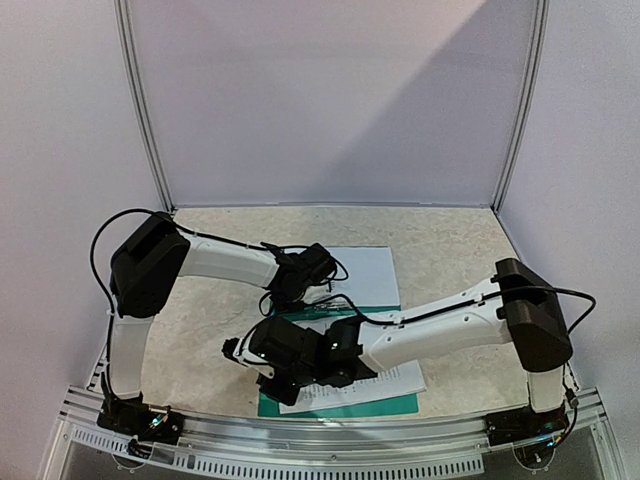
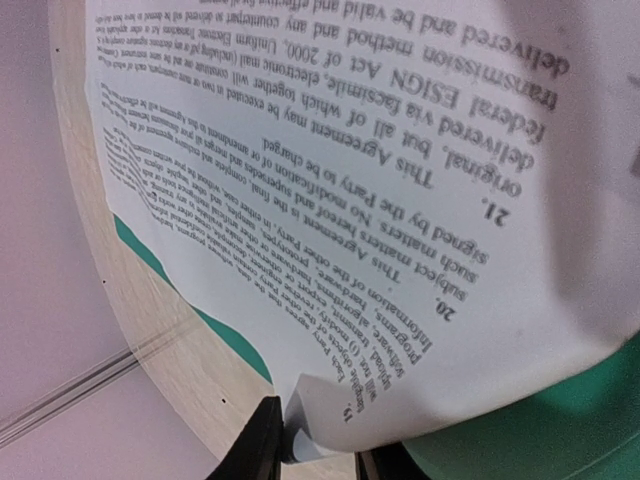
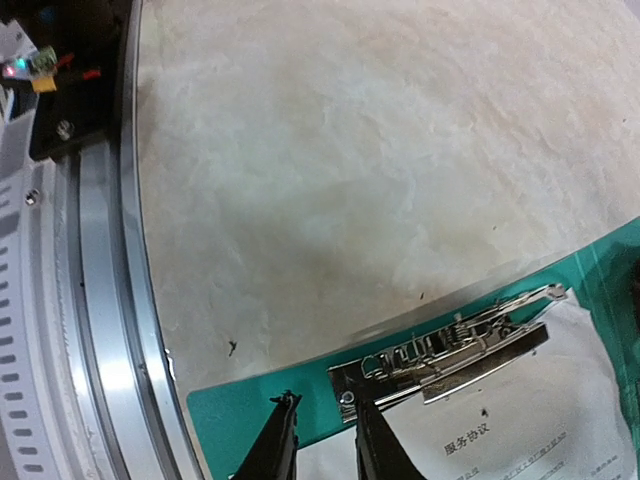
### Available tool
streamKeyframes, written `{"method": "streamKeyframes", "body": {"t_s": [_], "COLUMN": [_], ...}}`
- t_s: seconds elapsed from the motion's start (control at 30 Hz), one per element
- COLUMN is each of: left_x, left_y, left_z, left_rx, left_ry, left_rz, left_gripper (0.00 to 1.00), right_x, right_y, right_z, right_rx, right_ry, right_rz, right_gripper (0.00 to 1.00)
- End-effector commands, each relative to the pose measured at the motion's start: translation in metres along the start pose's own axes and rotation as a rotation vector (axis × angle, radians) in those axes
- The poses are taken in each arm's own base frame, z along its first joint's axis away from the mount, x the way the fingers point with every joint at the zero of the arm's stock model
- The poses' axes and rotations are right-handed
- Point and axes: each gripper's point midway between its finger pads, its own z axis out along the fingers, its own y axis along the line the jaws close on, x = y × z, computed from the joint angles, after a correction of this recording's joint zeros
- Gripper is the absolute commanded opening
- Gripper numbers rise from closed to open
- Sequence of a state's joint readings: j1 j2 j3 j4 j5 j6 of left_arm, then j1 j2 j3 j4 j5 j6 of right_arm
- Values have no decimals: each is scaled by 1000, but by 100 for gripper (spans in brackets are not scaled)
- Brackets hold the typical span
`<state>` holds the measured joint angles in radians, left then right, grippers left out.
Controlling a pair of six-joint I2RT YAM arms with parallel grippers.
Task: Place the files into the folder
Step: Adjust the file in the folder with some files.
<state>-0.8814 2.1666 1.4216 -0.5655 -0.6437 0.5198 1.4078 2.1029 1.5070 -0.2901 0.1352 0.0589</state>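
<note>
Tightly, left jaws on files (image 2: 400, 200); right jaws slightly apart over folder (image 3: 228, 418).

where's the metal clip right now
In the right wrist view, the metal clip lies on the teal folder, just ahead of the right end effector, beside a printed sheet.

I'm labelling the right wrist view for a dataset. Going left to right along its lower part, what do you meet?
From the left: aluminium rail → teal folder → right pincer → metal clip → printed sheet.
</note>
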Motion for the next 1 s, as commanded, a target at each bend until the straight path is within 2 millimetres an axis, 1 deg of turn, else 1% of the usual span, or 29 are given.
{"method": "streamKeyframes", "body": {"t_s": [0.0,0.03,0.07,0.1,0.13,0.17,0.2,0.23,0.3,0.33,0.37,0.4,0.43,0.47,0.53,0.57,0.6,0.7,0.77,0.87,0.93,0.97], "left_x": [57,57,57,57,56,56,55,55,51,48,46,43,39,36,30,29,27,21,17,15,19,23], "left_y": [-116,-116,-116,-116,-117,-117,-118,-117,-115,-112,-110,-106,-102,-99,-91,-88,-83,-67,-56,-43,-35,-32], "left_z": [38,38,38,37,36,35,34,33,29,26,23,19,15,11,2,-2,-6,-19,-30,-45,-52,-55], "left_rx": [362,364,366,370,378,387,399,410,438,447,454,458,459,466,474,477,475,462,459,460,455,452], "left_ry": [173,173,172,170,166,161,156,150,139,131,124,118,107,100,78,73,65,41,19,-15,-23,-20], "left_rz": [192,192,192,192,192,193,190,184,168,159,152,147,137,132,118,116,112,96,79,52,35,29], "left_gripper": [28,28,28,28,28,28,28,28,28,28,28,28,28,28,28,28,28,29,30,31,31,31], "right_x": [-32,-29,-16,1,15,34,53,72,107,129,150,174,201,219,245,254,260,280,288,292,292,289], "right_y": [-21,-32,-43,-55,-67,-77,-86,-93,-108,-115,-123,-130,-136,-141,-152,-156,-158,-158,-153,-149,-146,-145], "right_z": [-31,-37,-39,-41,-49,-54,-63,-70,-95,-106,-120,-132,-148,-162,-187,-194,-196,-187,-176,-163,-152,-148], "right_rx": [23,54,91,137,190,234,276,318,404,462,517,582,650,722,840,878,882,840,809,786,763,752], "right_ry": [-127,-121,-95,-61,-37,1,37,69,122,159,201,250,326,362,405,411,409,442,462,498,529,538], "right_rz": [74,104,151,224,277,347,402,499,633,731,791,870,914,969,995,1023,1049,1092,1093,1081,1054,1038], "right_gripper": [21,23,24,26,27,27,27,27,27,26,26,26,24,23,21,20,20,14,11,10,9,8]}}
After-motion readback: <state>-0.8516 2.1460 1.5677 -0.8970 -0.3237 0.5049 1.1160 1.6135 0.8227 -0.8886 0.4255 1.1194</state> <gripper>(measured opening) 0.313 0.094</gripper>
